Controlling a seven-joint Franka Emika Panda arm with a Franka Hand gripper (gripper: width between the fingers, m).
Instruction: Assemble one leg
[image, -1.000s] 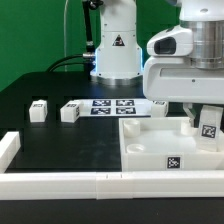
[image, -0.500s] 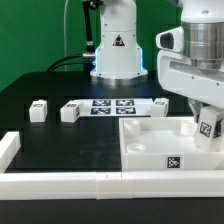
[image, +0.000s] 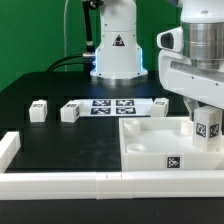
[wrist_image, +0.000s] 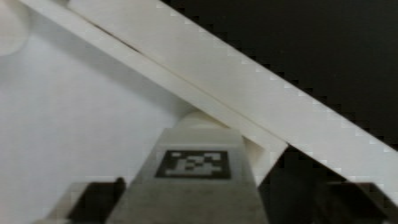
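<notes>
Now tool (image: 207, 126) open around leg (image: 208, 127), near panel (image: 150, 140) edge

A black table (image: 60, 140) is seen against a green backdrop (image: 30, 40). The panel (image: 150, 145), the rail (image: 60, 183) and the leg (image: 207, 127) are white; black-and-white square tags are carried by the leg, by three small white blocks (image: 38, 110) and by the marker board (image: 113, 105).
</notes>
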